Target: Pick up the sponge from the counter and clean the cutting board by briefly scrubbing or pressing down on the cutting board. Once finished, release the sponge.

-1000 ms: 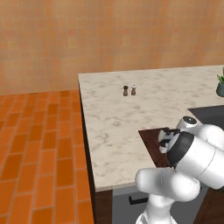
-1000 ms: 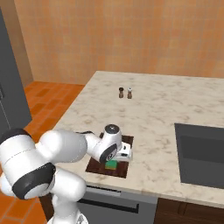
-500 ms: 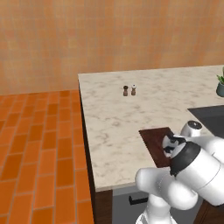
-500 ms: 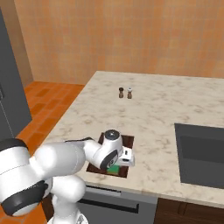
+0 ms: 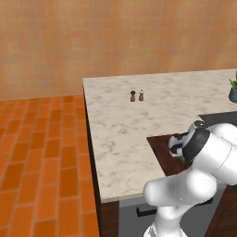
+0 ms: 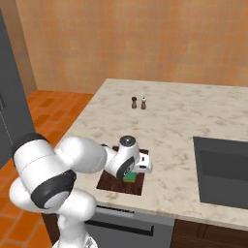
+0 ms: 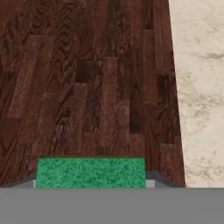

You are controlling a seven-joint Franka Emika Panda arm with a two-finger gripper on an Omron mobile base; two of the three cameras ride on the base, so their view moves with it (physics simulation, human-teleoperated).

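The pincer (image 6: 133, 173) is low over the board (image 6: 109, 183), clenched on the sponge (image 6: 129, 178). In the hand view the sponge (image 7: 90, 172) sits right at the pincer, its green top across the bottom, with a grey fingertip (image 7: 154, 178) at its right end and another at its left. The board (image 7: 87, 83) stretches ahead of the pincer, dark grain running away from it. Whether the sponge presses on the wood or rides just above it is hard to tell from here, though it looks to be touching.

To one side of the pincer in the hand view the board ends in a straight edge and the counter (image 7: 199, 87) begins, pale and marbled.

From the right base view the wrist hides most of the pincer; a bit of green peeks out beneath it, over the board's right part. The board lies near the counter's (image 6: 169, 126) front edge. The sink (image 6: 224, 170) is well to the right of the pincer. Two small shakers (image 6: 138, 102) stand side by side far beyond it, toward the wall.

In the left base view the forearm covers the pincer (image 5: 181, 156), and the board (image 5: 162, 149) shows to its left. The shakers (image 5: 136, 96) stand far beyond, and a potted plant (image 5: 233, 90) is at the far right edge.
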